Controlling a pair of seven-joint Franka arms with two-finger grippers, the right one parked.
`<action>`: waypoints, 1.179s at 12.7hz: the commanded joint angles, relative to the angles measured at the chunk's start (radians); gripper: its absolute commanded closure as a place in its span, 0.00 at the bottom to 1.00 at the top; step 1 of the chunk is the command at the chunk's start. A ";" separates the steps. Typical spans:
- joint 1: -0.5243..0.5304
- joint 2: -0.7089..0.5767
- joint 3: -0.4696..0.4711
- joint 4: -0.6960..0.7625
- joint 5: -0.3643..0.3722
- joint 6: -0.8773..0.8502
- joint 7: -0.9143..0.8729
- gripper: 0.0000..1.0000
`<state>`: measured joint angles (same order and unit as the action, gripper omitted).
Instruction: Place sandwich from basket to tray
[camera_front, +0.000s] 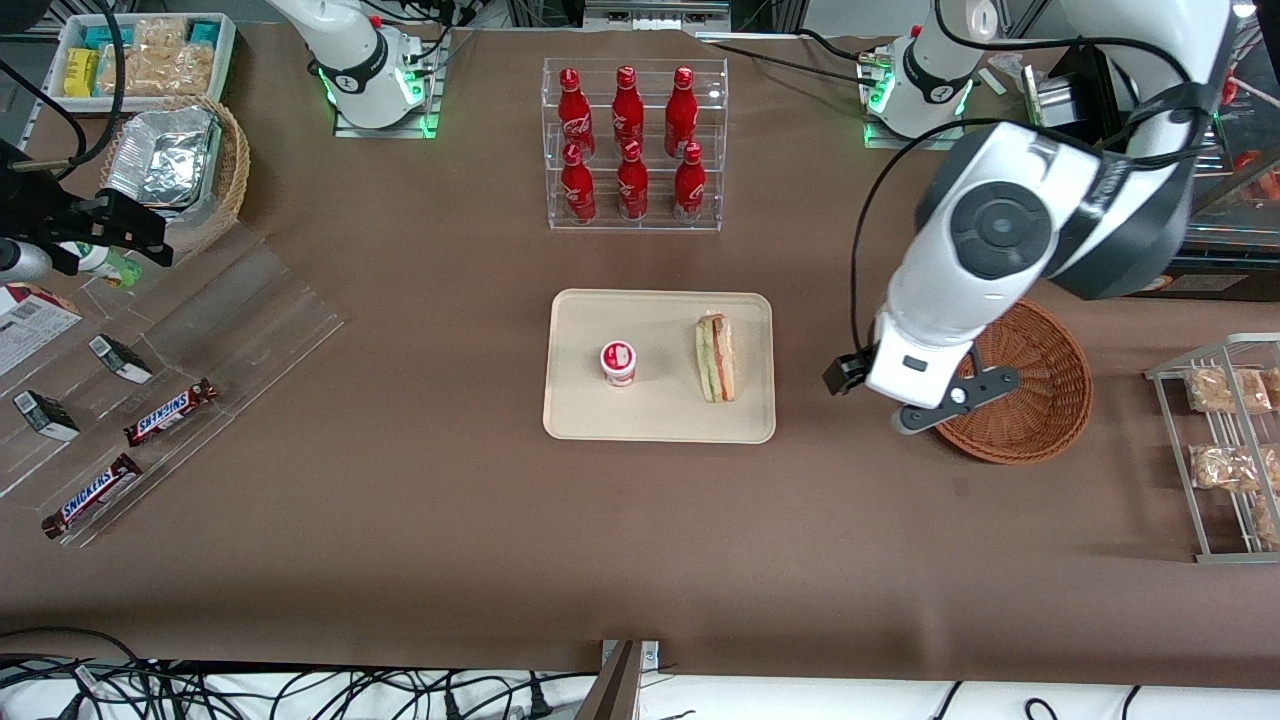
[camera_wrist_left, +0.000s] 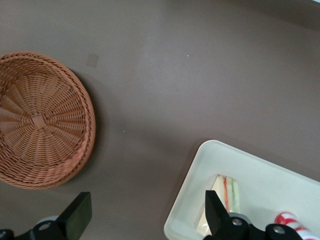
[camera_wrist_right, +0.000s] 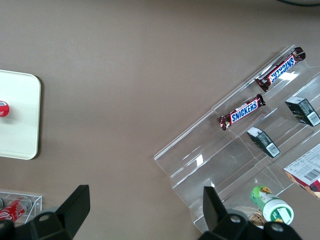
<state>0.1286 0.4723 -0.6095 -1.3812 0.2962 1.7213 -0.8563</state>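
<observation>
I see the sandwich (camera_front: 716, 358), a pale bread wedge with red and green stripes along its cut edge, lying on the flat cream tray (camera_front: 578, 400) with rounded corners and a low rim. Beside it on the tray stands a small red-and-white lidded cup (camera_front: 618, 362). My gripper (camera_wrist_left: 145, 215) hangs above bare table between the tray and the round reddish-brown wicker basket (camera_front: 1050, 395), fingers spread wide with nothing held. From the wrist I can read the basket's woven spokes radiating from its centre and see nothing in it; the front view has the arm covering part of its rim. The table wears a matte brown cloth (camera_front: 420, 480). Farther from the front camera, red cola bottles (camera_front: 628, 140) fill a clear acrylic rack.
</observation>
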 joint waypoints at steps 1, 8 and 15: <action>0.002 -0.121 0.106 -0.025 -0.122 -0.063 0.181 0.00; -0.087 -0.348 0.431 -0.099 -0.292 -0.221 0.687 0.00; -0.103 -0.394 0.464 -0.117 -0.302 -0.249 0.812 0.00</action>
